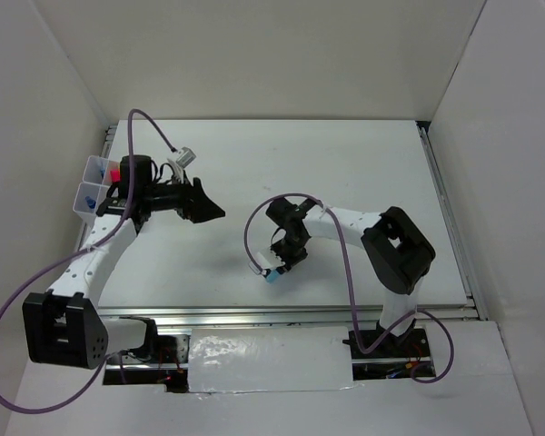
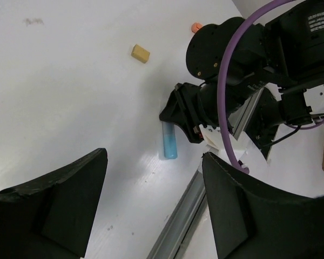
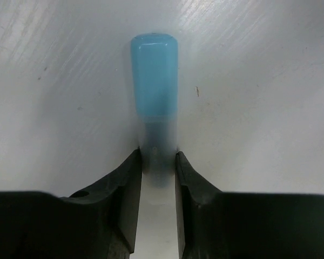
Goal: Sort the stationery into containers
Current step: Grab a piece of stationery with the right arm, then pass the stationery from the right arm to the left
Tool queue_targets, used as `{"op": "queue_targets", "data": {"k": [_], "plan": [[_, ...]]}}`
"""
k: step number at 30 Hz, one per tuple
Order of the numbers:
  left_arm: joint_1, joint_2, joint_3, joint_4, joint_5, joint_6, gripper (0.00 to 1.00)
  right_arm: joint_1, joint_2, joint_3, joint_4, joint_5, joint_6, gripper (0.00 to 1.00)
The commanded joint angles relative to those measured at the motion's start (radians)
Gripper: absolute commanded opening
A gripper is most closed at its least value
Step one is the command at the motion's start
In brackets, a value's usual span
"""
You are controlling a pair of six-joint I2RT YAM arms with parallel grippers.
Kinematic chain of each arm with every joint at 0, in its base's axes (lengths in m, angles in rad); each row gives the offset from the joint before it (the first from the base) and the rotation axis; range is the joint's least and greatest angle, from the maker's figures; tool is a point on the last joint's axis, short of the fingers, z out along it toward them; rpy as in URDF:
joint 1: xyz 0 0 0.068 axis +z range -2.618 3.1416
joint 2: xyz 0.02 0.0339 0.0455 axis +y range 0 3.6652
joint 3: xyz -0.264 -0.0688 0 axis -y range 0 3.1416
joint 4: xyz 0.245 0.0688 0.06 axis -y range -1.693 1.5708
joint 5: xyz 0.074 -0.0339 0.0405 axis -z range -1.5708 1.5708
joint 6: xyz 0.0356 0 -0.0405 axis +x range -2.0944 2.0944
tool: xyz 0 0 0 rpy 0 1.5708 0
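Light-blue marker (image 3: 153, 75), pinched only at its tail by the right fingers (image 3: 136, 167), could pivot or slip onto the desk (image 3: 259, 81) when lifted; left fingers (image 1: 200, 207) gape empty.

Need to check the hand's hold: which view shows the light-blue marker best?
Right wrist: the light-blue marker fills the frame, its barrel pinched in the right hand. Left wrist shows it small, beside that hand. Top external shows only a blue speck under it.
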Motion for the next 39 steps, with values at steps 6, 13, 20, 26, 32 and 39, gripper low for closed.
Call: {"op": "queue_targets", "data": {"k": [6, 13, 20, 26, 32, 39], "plan": [[0.031, -0.17, -0.041, 0.217, 0.043, 0.032, 0.82, -0.124, -0.173, 0.116, -0.079, -0.296, 0.303, 0.11], [-0.03, -0.159, 0.157, -0.204, 0.164, 0.704, 0.75, -0.175, -0.38, 0.188, -0.165, -0.572, 0.537, 0.08], [-0.285, -0.181, 0.215, -0.454, -0.049, 1.144, 0.78, -0.163, -0.43, 0.173, -0.152, -0.74, 0.71, 0.08], [-0.462, -0.191, 0.247, -0.535, -0.193, 1.31, 0.79, -0.183, -0.373, 0.182, -0.248, -0.827, 0.694, 0.08], [-0.593, -0.27, 0.186, -0.417, -0.247, 1.276, 0.77, -0.175, -0.347, 0.184, -0.294, -0.837, 0.644, 0.08], [-0.662, -0.252, 0.191, -0.4, -0.258, 1.273, 0.72, -0.157, -0.282, 0.237, -0.4, -0.85, 0.569, 0.08]]}}
